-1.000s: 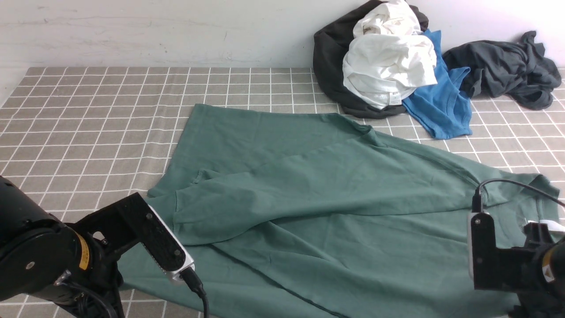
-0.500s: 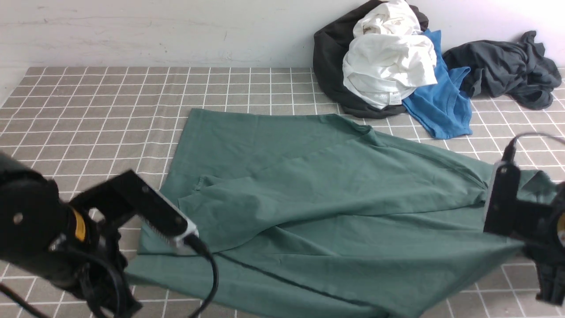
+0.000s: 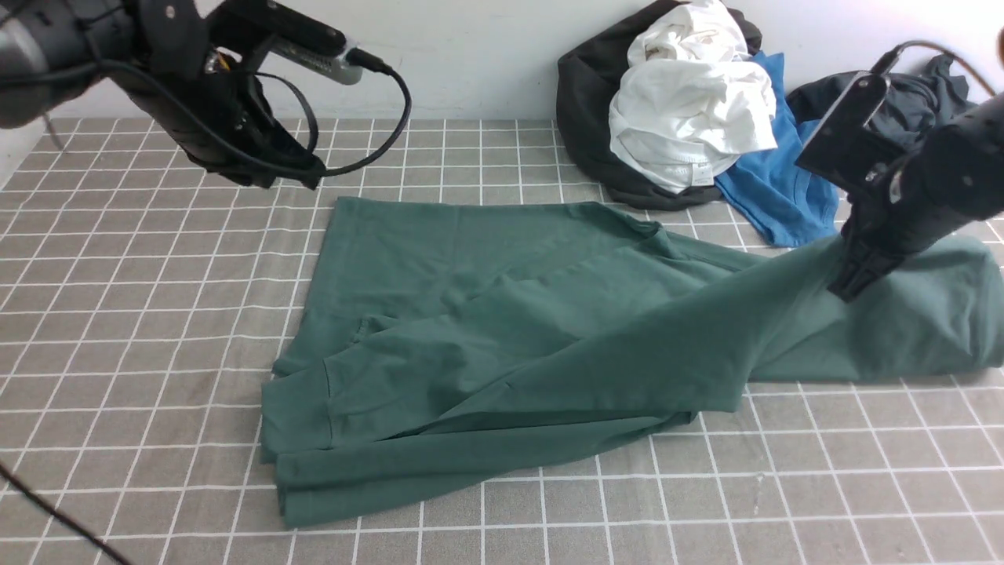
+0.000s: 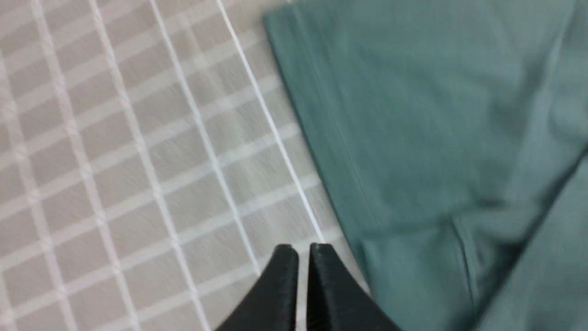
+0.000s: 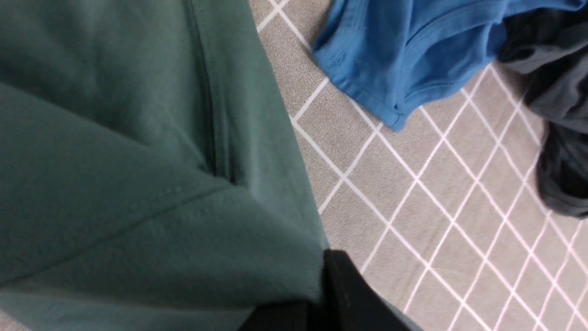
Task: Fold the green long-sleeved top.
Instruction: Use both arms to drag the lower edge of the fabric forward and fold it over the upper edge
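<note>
Green long-sleeved top [image 3: 486, 322] spread on table [image 3: 196, 314], one part raised in right tool [image 3: 847, 286], closed on fabric, left tool [image 4: 303, 253] closed, empty, apart from top.

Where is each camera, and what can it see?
Front view: between the arms, looking forward at the green top; both arms show.
Left wrist view: on the left arm, facing the mat and part of the top; the shut left gripper shows.
Right wrist view: on the right arm, facing the lifted top and blue cloth; the right gripper shows.
Both wrist views share the top and mat.
</note>
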